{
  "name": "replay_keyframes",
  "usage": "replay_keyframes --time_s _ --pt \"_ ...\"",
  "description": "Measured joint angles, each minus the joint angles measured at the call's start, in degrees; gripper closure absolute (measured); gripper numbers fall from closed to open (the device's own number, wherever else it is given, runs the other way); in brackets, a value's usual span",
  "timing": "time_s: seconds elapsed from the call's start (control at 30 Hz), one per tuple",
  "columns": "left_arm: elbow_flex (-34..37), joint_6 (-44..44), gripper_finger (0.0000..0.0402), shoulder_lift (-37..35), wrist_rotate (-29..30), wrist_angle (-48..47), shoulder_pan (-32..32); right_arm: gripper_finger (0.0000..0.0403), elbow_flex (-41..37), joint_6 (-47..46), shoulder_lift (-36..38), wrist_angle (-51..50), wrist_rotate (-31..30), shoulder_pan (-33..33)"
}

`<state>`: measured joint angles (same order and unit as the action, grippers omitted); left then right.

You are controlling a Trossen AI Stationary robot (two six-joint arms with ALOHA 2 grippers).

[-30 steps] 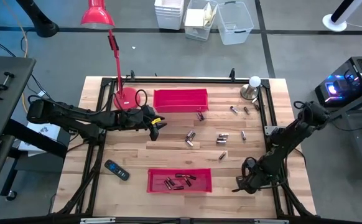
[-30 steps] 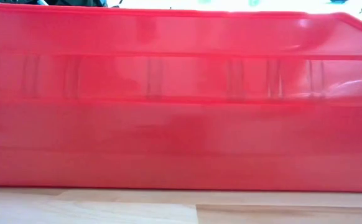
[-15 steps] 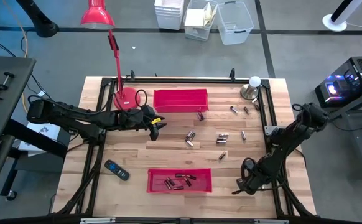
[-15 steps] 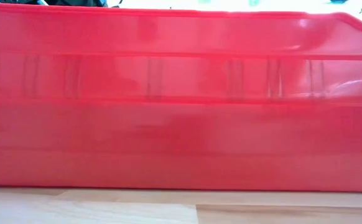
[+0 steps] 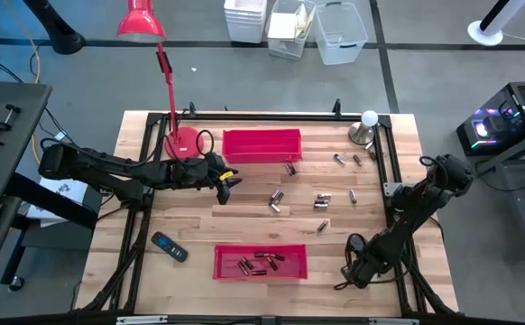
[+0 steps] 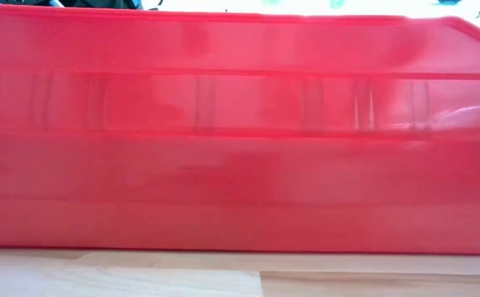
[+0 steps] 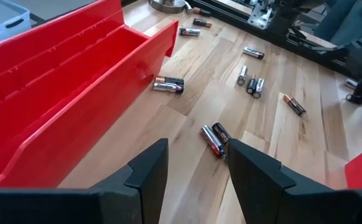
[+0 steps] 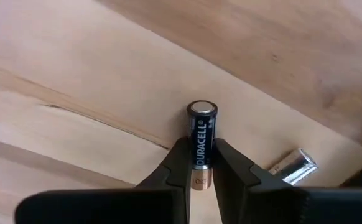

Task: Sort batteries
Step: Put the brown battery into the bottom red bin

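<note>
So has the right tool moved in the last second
Yes. In the high view the right tool has slid slightly toward the table's near edge, compared against the near red tray, and it now clamps a battery.

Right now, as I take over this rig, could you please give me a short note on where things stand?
Right gripper: shut on a black Duracell battery at the near right of the table; another silvery battery lies beside it.
Left gripper: open, holding nothing, hovering by the far red tray, to the left of a few batteries.
Done: several batteries lie in the near red tray.
Left: about a dozen loose batteries scattered mid-table and toward the far right corner. The far tray looks empty.
</note>
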<state>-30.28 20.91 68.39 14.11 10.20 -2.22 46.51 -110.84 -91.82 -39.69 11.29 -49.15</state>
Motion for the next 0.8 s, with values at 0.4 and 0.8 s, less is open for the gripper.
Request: replay_keyframes --time_s 0.4,0.8 --pt "0.00 -0.19 0.0245 0.01 0.00 0.10 0.00 0.0369 26.12 20.96 -0.20 -2.89 -34.23 4.24" --pt "-0.02 -0.11 0.0245 0.01 -1.57 0.31 0.00 0.0337 35.58 44.97 -10.41 3.79 -26.47 16.54"
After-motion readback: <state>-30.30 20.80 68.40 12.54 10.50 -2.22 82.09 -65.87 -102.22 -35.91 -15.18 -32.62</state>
